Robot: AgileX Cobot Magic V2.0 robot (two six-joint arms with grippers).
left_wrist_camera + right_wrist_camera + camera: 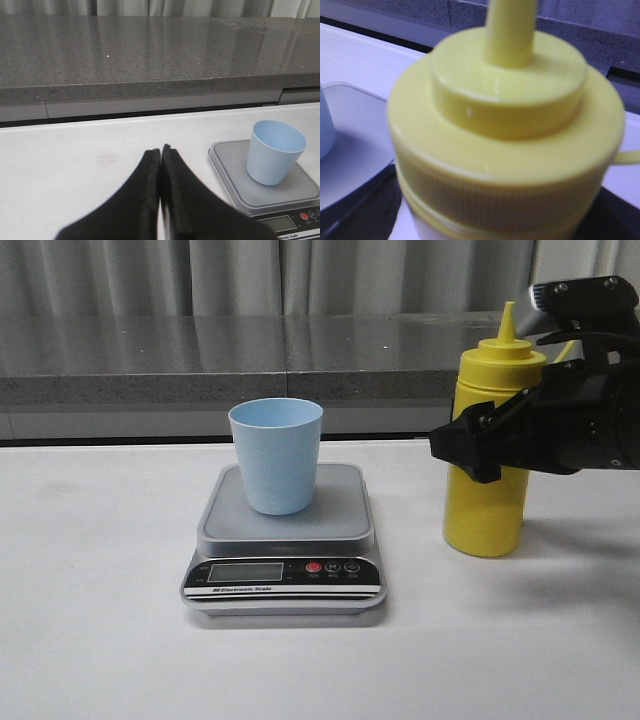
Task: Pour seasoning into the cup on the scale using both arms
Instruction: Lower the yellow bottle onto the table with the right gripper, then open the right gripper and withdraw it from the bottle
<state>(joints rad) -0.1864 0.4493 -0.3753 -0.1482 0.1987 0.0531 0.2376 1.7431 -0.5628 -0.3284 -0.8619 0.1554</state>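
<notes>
In the front view, the cup (276,455) stands upright at centre frame on the scale (284,540), toward the back of the platform. The scale's display, red button and black panel face the lower edge of the frame. Right of the scale and clear of it, the bottle (487,445) stands upright on the white table (90,590), nozzle pointing up. The right gripper (488,440) reaches in from the right edge and sits around the bottle's middle, a black finger crossing its front; whether it presses the bottle or only brackets it cannot be told.

In the left wrist view, the left gripper (160,165) rises from the bottom centre, its two black fingers pressed together with nothing between them. The cup (274,151) and scale (235,175) lie at lower right, well apart from it. A grey stone ledge (150,55) runs across the upper half.

In the right wrist view, the bottle's cap (507,125) fills the frame, blurred. A strip of the scale (355,145) and an edge of the cup (326,125) show at left.
</notes>
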